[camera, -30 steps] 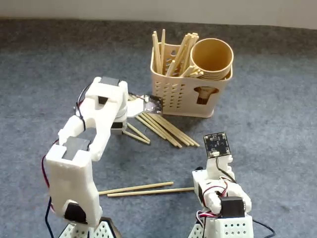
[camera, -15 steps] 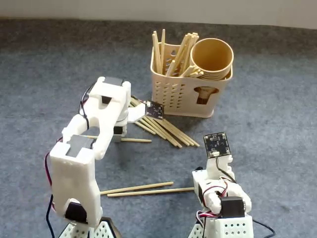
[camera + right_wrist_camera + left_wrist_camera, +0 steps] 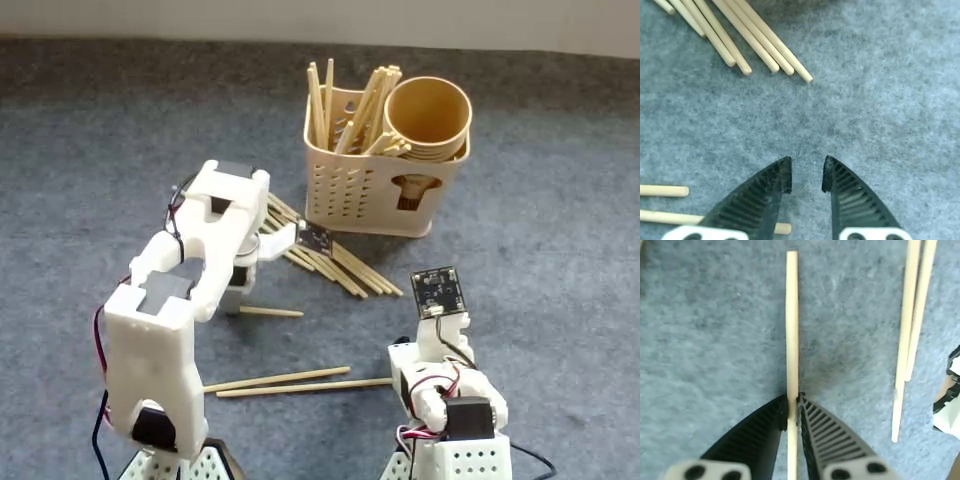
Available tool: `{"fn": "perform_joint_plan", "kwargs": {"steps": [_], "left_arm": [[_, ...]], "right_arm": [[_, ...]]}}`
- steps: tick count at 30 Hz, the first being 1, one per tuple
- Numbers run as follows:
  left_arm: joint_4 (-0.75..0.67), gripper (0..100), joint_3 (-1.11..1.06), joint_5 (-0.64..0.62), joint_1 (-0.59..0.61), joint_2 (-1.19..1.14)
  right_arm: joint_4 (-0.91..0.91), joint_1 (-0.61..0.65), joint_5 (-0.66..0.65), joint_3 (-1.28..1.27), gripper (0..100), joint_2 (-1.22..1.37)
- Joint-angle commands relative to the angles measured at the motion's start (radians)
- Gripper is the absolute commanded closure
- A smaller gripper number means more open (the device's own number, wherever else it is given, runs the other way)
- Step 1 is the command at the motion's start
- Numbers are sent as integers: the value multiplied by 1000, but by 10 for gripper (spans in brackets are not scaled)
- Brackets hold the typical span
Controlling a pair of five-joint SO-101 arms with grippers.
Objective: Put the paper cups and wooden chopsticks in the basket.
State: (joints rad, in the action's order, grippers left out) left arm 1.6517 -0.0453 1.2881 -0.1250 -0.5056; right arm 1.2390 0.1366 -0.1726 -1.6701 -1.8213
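- Hanging low over the grey carpet [image 3: 560, 300] at the near edge, the right gripper [image 3: 806, 175] points down with its fingers a narrow gap apart and nothing between them.
- Just beside that arm's base, two loose chopsticks [image 3: 290, 380] lie flat on the carpet, side by side and nearly parallel, with their ends staggered; the right wrist view shows their ends [image 3: 660, 190] beside the right gripper.
- A little farther back, the left gripper [image 3: 794, 400] is closed tight on a single chopstick [image 3: 791, 315], which runs straight out past the fingertips. In the high view this chopstick [image 3: 272, 311] lies level and close to the carpet; whether it touches cannot be told.
- Beyond it, a heap of chopsticks [image 3: 345, 268] lies slantwise on the carpet, near the foot of the basket; its near ends [image 3: 740, 40] show in the right wrist view.
- Farthest back stands the basket [image 3: 370, 190], upright, with slotted cream walls.
- Inside it, a nested stack of paper cups [image 3: 428, 115] fills one side, mouth up, and upright chopsticks [image 3: 325, 100] lean in the other side, their tips above the rim.
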Motion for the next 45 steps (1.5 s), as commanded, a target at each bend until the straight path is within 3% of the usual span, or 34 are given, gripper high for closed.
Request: {"fn": "perform_joint_plan", "kwargs": {"steps": [1,18,25,36,45], "left_arm": [[44,993,-2,28,-19,53],[-112,993,-288,-86,-68,573],[-112,993,-278,-178,-77,657],[-114,993,-274,-328,-216,881],[-114,993,-45,-535,-225,940]], "right_arm": [[5,2,-11,-117,879,-10],[5,2,-11,-117,879,-10],[5,2,-11,-117,879,-10],[5,2,-11,-117,879,-10],[5,2,-11,-117,879,-10]]}}
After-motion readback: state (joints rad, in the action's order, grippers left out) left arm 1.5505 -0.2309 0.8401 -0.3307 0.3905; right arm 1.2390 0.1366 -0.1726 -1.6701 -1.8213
